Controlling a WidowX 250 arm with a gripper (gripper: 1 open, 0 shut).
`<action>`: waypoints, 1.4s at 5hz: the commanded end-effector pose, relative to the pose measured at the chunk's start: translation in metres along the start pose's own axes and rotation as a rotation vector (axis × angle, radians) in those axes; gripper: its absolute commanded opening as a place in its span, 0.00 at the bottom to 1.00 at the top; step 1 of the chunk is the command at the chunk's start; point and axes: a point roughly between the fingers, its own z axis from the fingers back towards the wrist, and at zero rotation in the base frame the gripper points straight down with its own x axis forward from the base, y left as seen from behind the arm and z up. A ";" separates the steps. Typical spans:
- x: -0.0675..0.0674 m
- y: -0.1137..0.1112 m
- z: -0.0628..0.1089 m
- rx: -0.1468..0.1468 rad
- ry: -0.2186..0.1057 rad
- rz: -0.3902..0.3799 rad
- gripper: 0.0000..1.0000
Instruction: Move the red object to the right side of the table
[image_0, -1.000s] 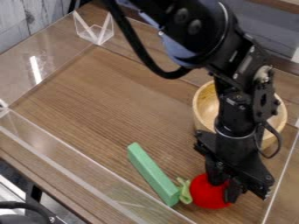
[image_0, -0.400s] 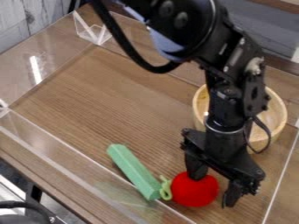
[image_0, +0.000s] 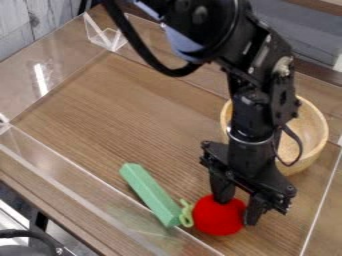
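Now the gripper (image_0: 245, 200) points straight down over the red toy fruit (image_0: 219, 215), its black fingers (image_0: 274, 203) spread wide, standing just above and to either side of the fruit's back edge rather than clamped on it; nothing is in its hold. A second ago those fingers were already spread open over the fruit, much as now. The fruit sits on the dark wood-grain table (image_0: 120, 120) near the front edge, and it has slid a little toward the left of the picture since then. The flat green block (image_0: 150, 193) has gone with it, lying at a slant further left than before, its near end by the fruit's green leafy tip (image_0: 185, 212). Behind the arm, the wooden bowl (image_0: 311, 131) stays put at the right, well apart from the fruit.
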 end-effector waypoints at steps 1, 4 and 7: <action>0.004 0.003 0.015 -0.012 -0.053 -0.012 1.00; 0.002 0.001 0.026 -0.011 -0.066 -0.036 0.00; 0.027 0.011 0.072 -0.014 -0.140 0.167 0.00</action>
